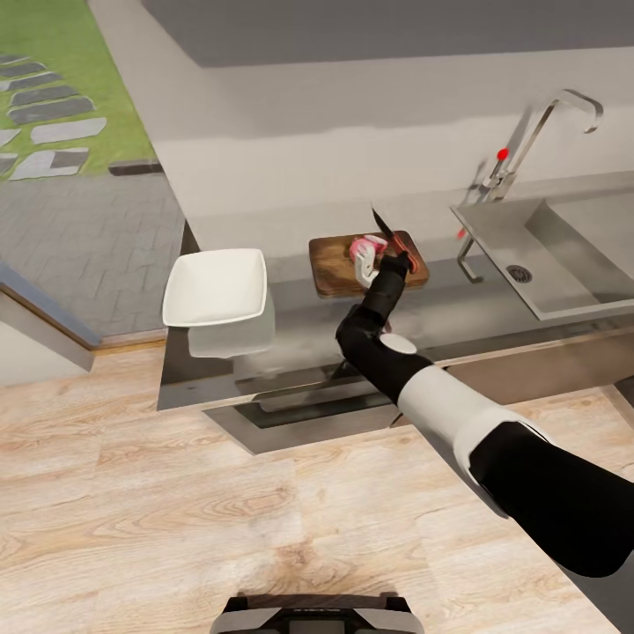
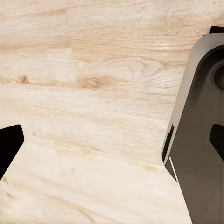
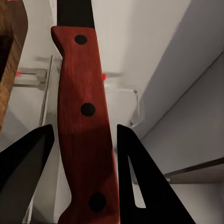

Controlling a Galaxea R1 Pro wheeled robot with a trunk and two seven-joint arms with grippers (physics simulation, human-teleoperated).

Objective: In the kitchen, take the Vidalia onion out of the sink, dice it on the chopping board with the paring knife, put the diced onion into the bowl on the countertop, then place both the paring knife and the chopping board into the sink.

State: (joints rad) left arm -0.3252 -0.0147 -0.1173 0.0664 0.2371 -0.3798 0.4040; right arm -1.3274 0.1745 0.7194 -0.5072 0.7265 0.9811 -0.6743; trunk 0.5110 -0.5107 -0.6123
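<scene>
Clamping the paring knife [image 3: 84,121] by its red, three-riveted handle, the right gripper [image 3: 84,154] has a dark finger [image 3: 140,186] on each side of the wood, and the dark blade runs on past the fingertips; from the head camera the same gripper [image 1: 394,264] sits over the near right part of the chopping board [image 1: 339,264], with the blade tip pointing up and away toward the wall. Just beside the gripper on the board lies the Vidalia onion [image 1: 365,249], rendered pink and white, touching the wood near the board's middle; whether the blade touches it cannot be told. The board lies across the countertop [image 1: 291,343] roughly midway between its front and back edges. Off to the board's left, near the counter's left end and well apart from the board, stands the white square bowl [image 1: 216,286], with open grey surface between the two. To the board's right, past a short bare stretch, the drainboard rim of the sink [image 1: 493,233] begins, its basin and round drain farther right and the chrome tap [image 1: 537,132] with a red knob rising at the back edge. The front edge of the counter runs beneath the right forearm. The left gripper [image 2: 93,154] hangs over pale wood floor [image 2: 93,84], a dark fingertip [image 2: 9,144] showing at each side edge of the picture; I cannot tell how its jaws stand
</scene>
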